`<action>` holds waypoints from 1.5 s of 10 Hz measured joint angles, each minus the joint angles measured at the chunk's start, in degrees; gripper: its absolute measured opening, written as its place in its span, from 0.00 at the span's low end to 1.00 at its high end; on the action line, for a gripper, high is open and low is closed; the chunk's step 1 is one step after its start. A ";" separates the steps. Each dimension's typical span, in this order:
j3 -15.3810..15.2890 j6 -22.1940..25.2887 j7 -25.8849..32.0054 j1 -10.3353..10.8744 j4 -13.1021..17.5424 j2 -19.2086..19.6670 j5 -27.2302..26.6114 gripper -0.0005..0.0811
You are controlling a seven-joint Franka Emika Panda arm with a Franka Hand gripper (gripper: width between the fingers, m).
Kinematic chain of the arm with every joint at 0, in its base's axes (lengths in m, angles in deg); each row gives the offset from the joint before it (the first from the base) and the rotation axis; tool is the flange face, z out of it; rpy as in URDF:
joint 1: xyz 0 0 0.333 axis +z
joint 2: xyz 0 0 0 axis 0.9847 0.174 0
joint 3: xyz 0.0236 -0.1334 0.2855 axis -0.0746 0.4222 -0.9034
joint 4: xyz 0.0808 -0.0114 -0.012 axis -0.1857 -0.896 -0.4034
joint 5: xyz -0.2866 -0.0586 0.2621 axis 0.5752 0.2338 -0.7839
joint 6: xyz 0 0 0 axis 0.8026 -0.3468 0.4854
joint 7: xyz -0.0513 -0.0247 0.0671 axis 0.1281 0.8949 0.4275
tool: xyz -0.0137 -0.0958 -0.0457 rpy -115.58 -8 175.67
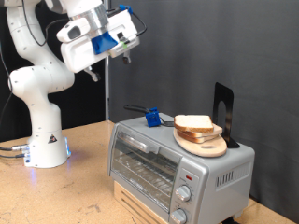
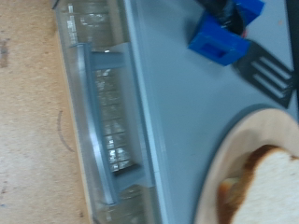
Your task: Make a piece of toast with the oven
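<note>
Still shut, bread on top

Up at the exterior view's top left, gripper (image 1: 93, 75) raised well above everything, jaws open. Lower down, oven (image 1: 149, 161) with door closed, wire rack visible behind the glass. On the roof, from left to right: blue block (image 1: 151, 118) holding a black spatula (image 2: 271, 70), then round wooden board (image 1: 207, 141) carrying two stacked slices of bread (image 1: 193, 122). Behind, black stand (image 1: 223, 107) upright.

A robotics lab: black backdrop curtain (image 1: 187, 56), plywood bench (image 1: 84, 187), white robot arm (image 1: 37, 84).
</note>
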 joint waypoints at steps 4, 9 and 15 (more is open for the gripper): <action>0.39 -2.52 -0.96 -1.32 -1.26 0.78 0.44 0.85; -0.29 -8.61 -1.09 -1.40 -6.64 0.87 2.42 0.85; -0.71 -14.20 0.98 -1.07 -10.42 1.74 1.49 0.85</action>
